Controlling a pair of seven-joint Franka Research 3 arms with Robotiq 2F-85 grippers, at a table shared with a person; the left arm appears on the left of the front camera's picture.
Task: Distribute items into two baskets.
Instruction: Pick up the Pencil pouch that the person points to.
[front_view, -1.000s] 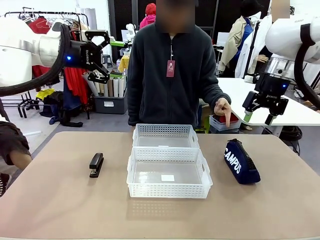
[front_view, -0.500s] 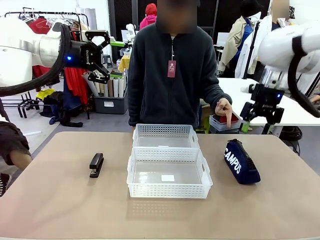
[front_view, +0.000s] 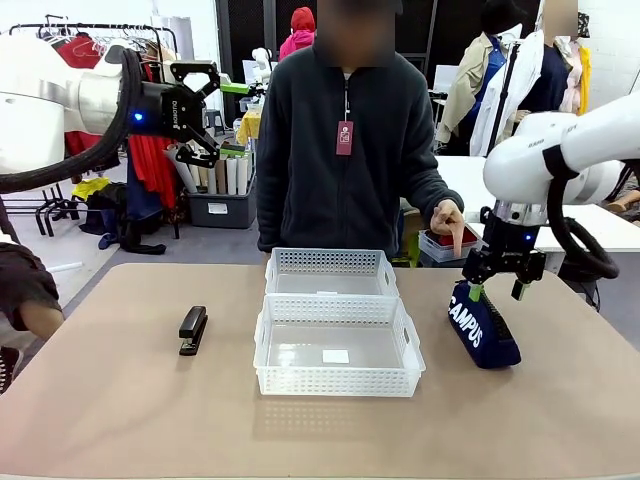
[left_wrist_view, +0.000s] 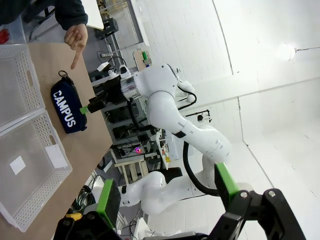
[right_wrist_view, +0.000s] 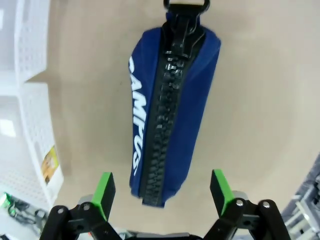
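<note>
The navy pouch (front_view: 485, 325) with white "CAMPUS" lettering lies on the table right of the two white lattice baskets, the near one (front_view: 335, 382) and the far one (front_view: 330, 262). My right gripper (front_view: 497, 290) hovers open just over the pouch's far end. In the right wrist view the pouch (right_wrist_view: 167, 110) lies lengthwise, zip up, between and beyond my right gripper (right_wrist_view: 162, 190) and its green pads. The black stapler (front_view: 192, 330) rests left of the baskets. My left gripper (front_view: 205, 110) stands open, raised high at the left. In its own view the left gripper (left_wrist_view: 167, 192) holds nothing.
A person stands at the far side and points a finger of one hand (front_view: 450, 220) down toward the pouch. Both baskets hold no items; the near one (right_wrist_view: 30, 150) has a small label on its floor. Bare tabletop surrounds the stapler and lies in front of the baskets.
My right arm has swung down and inward from high at the right, so its open gripper now sits just above the pouch. The left arm and the items have not moved.
</note>
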